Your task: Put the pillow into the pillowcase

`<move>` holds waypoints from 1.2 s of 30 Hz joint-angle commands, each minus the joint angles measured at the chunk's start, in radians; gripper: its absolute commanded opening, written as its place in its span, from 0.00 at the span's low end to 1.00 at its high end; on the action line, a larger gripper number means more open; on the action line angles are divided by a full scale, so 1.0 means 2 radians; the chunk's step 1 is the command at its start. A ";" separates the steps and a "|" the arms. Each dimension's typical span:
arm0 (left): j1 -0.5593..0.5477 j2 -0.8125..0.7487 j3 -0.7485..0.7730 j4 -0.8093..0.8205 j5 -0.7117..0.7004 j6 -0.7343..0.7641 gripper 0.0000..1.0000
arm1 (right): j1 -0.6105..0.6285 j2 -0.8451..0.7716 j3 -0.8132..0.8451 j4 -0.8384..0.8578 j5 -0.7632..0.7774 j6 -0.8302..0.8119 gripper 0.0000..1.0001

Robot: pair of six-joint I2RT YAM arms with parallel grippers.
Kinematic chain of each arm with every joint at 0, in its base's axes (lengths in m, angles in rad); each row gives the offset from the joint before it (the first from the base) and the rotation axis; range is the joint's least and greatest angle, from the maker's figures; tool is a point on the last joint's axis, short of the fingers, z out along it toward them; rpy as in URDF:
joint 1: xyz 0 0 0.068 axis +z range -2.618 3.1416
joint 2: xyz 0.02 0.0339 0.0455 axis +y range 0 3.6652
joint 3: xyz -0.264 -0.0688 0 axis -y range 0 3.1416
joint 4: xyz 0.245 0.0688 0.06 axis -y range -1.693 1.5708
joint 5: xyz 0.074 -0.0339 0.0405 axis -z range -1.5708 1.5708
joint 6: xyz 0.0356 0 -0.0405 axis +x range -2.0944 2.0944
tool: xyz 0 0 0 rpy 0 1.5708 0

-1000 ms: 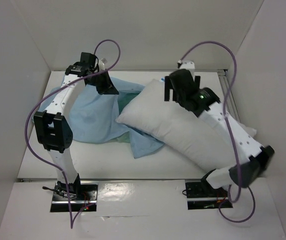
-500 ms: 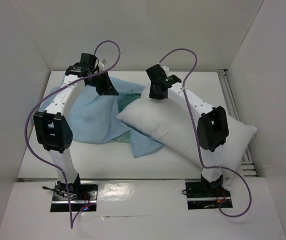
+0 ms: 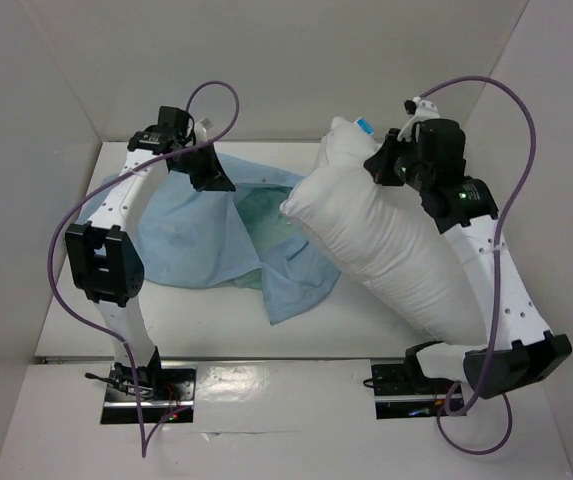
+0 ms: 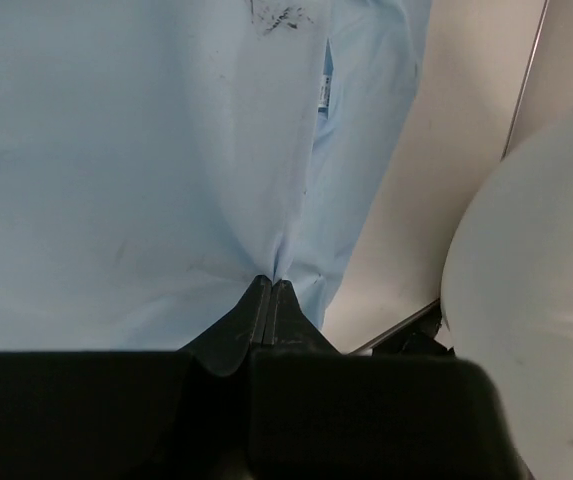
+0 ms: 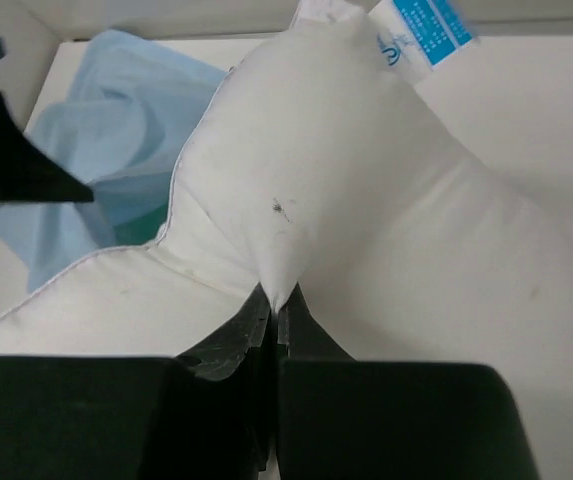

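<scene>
The white pillow (image 3: 386, 245) lies slantwise from the middle of the table to the near right, its far end raised. My right gripper (image 3: 378, 165) (image 5: 280, 297) is shut on a pinch of the pillow (image 5: 296, 180) fabric near that raised end. A blue-printed label (image 5: 421, 30) sticks out of the pillow's far corner. The light blue pillowcase (image 3: 201, 235) is spread at the left, with sea-green cloth (image 3: 271, 215) showing at its mouth by the pillow. My left gripper (image 3: 211, 172) (image 4: 271, 285) is shut on the pillowcase (image 4: 126, 160) and holds its far edge up.
White walls close in the table (image 3: 346, 315) at the back and both sides. A metal rail (image 3: 466, 195) runs along the right edge. Purple cables loop above both arms. The arm bases (image 3: 146, 385) stand at the near edge.
My right gripper was open above the pillow, dropped to its far corner and shut on it. It has since lifted that end up and to the right. The left arm has held still.
</scene>
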 commanded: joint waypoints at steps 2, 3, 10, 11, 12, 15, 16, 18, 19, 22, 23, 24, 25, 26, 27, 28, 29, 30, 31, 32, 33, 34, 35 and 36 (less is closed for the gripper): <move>0.005 -0.026 0.017 -0.003 0.018 0.014 0.00 | -0.001 0.006 0.033 -0.050 -0.179 -0.092 0.00; 0.005 -0.026 0.017 -0.003 0.022 0.014 0.00 | -0.001 0.006 0.034 -0.058 -0.198 -0.099 0.00; 0.005 -0.026 0.022 -0.003 0.027 0.014 0.00 | 0.048 0.021 -0.012 -0.081 -0.260 -0.126 0.00; 0.005 -0.026 0.022 -0.003 0.027 0.014 0.00 | 0.068 0.027 -0.012 -0.087 -0.260 -0.138 0.00; 0.005 -0.026 0.027 -0.003 0.031 0.014 0.00 | 0.078 0.039 -0.012 -0.097 -0.251 -0.138 0.00; 0.005 -0.021 0.027 -0.003 0.036 0.014 0.00 | 0.098 0.057 -0.017 -0.096 -0.227 -0.142 0.00; 0.005 -0.021 0.027 -0.003 0.036 0.009 0.00 | 0.102 0.057 -0.017 -0.096 -0.227 -0.142 0.00; 0.005 -0.025 0.027 -0.003 0.036 0.009 0.00 | 0.102 0.070 -0.022 -0.081 -0.227 -0.142 0.00; 0.005 -0.025 0.027 -0.003 0.036 0.009 0.00 | 0.108 0.077 -0.022 -0.076 -0.227 -0.142 0.00; 0.010 -0.035 0.022 -0.003 0.036 0.009 0.00 | 0.121 0.109 -0.006 -0.071 -0.221 -0.142 0.00; 0.010 -0.039 0.017 -0.003 0.036 0.014 0.00 | 0.125 0.117 -0.001 -0.071 -0.215 -0.142 0.00; 0.010 -0.039 0.017 -0.003 0.042 0.020 0.00 | 0.131 0.125 0.004 -0.071 -0.208 -0.142 0.00; 0.010 -0.045 0.017 -0.003 0.047 0.020 0.00 | 0.131 0.139 0.017 -0.071 -0.187 -0.142 0.00; 0.010 -0.045 0.017 -0.003 0.047 0.024 0.00 | 0.131 0.144 0.025 -0.071 -0.177 -0.142 0.00; 0.010 -0.051 0.010 -0.003 0.047 0.025 0.00 | 0.131 0.149 0.036 -0.071 -0.169 -0.142 0.00; 0.010 -0.061 0.004 -0.003 0.047 0.029 0.00 | 0.131 0.164 0.062 -0.071 -0.168 -0.142 0.00; 0.010 -0.068 -0.004 -0.003 0.047 0.029 0.00 | 0.125 0.175 0.081 -0.081 -0.163 -0.148 0.00; 0.010 -0.075 -0.024 -0.003 0.047 0.035 0.00 | 0.118 0.198 0.118 -0.095 -0.163 -0.155 0.00; 0.010 -0.083 -0.035 -0.003 0.047 0.035 0.00 | 0.118 0.210 0.137 -0.103 -0.163 -0.159 0.00; 0.010 -0.098 -0.046 -0.003 0.053 0.035 0.00 | 0.118 0.221 0.153 -0.108 -0.163 -0.159 0.00; 0.010 -0.105 -0.056 -0.003 0.057 0.040 0.00 | 0.114 0.231 0.167 -0.113 -0.163 -0.165 0.00; 0.010 -0.111 -0.073 -0.003 0.057 0.040 0.00 | 0.114 0.253 0.194 -0.124 -0.163 -0.171 0.00; 0.010 -0.116 -0.081 -0.003 0.057 0.040 0.00 | 0.114 0.263 0.207 -0.128 -0.163 -0.171 0.00; 0.010 -0.126 -0.086 -0.003 0.057 0.040 0.00 | 0.114 0.272 0.218 -0.134 -0.168 -0.178 0.00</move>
